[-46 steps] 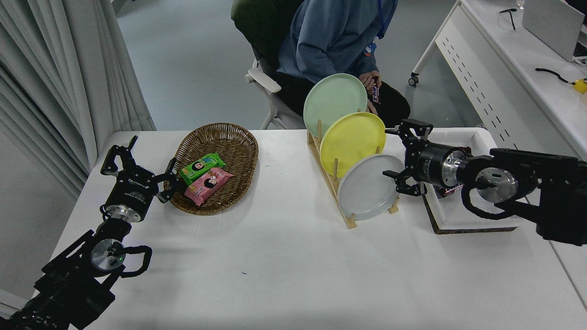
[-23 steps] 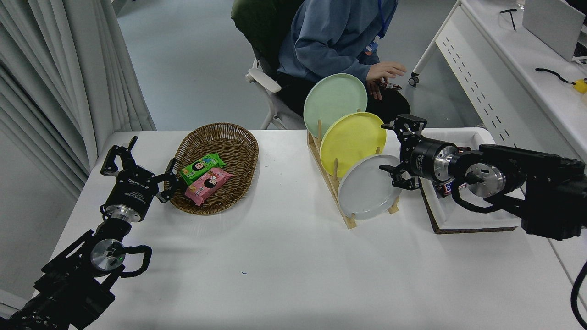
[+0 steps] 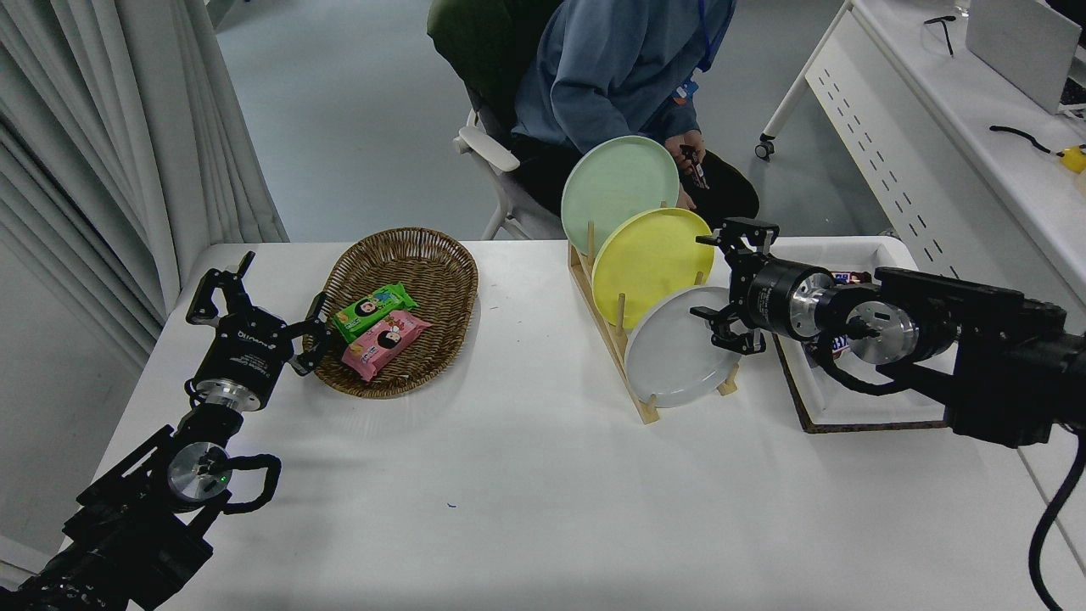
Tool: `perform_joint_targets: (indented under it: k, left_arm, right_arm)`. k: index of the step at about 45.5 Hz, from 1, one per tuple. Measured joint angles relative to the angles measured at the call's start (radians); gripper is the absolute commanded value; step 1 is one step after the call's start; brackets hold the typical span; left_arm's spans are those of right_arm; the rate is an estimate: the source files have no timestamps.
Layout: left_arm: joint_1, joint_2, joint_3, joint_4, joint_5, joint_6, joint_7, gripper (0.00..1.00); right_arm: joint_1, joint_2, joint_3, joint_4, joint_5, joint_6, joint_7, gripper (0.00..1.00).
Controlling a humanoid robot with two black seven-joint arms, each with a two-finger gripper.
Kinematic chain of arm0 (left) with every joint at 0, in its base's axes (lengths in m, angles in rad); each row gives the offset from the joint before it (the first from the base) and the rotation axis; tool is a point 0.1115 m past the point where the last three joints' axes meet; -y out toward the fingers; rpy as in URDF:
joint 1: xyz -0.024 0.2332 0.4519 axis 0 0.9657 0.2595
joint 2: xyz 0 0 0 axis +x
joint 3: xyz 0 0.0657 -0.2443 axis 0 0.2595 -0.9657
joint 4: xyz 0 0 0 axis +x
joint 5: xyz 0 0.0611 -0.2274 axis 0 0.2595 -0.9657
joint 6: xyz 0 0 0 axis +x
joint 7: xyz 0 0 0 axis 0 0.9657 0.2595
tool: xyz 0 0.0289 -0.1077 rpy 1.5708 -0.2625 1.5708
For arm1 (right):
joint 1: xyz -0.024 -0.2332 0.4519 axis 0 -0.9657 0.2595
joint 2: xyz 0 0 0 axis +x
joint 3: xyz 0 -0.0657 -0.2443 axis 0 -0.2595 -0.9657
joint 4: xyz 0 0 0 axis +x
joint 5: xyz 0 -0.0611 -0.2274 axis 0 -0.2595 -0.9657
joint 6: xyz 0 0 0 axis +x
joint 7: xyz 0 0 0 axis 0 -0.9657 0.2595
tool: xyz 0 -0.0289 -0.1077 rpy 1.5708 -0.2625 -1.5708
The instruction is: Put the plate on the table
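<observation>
Since a second ago the right claw (image 3: 719, 288) has slid slightly farther left over the plate's upper right edge, and the person's hand (image 3: 689, 154) has dropped back behind the green plate (image 3: 618, 188). At far left the left claw (image 3: 254, 305) sits parked with its fingers spread, one tip near the wicker basket (image 3: 405, 255), which holds two snack packs, one green (image 3: 374, 310) and one pink (image 3: 386, 341). Right of centre on the table (image 3: 526, 492) a wooden rack (image 3: 624, 339) carries three plates on edge: green at the back, yellow (image 3: 649, 263) in the middle, and the grey plate (image 3: 674, 361) in the front slot, leaning. The right claw is spread wide, upper finger by the yellow plate's right edge, lower finger in front of the grey plate's upper right rim; whether it touches is unclear. The claw covers that part of the rim, and each plate hides the lower part of the one behind. Farther right, the arm hides much of a white tray (image 3: 857, 407), where two wrapped bars peek out
</observation>
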Motion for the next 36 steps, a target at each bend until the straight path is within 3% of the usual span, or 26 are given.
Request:
perform_joint_targets:
  k: [7, 23, 36]
  left_arm:
    - [0.0, 0.0, 0.0, 0.0, 0.0, 0.0, 0.0, 1.0]
    - [0.0, 0.0, 0.0, 0.0, 0.0, 0.0, 0.001, 1.0]
    - [0.0, 0.0, 0.0, 0.0, 0.0, 0.0, 0.001, 1.0]
  right_arm:
    - [-0.004, 0.002, 0.021, 0.002, 0.01, -0.01, -0.021, 0.79]
    - [-0.009, 0.004, 0.061, 0.01, 0.022, -0.011, -0.074, 0.47]
    - [-0.011, 0.005, 0.084, 0.011, 0.024, -0.007, -0.099, 0.46]
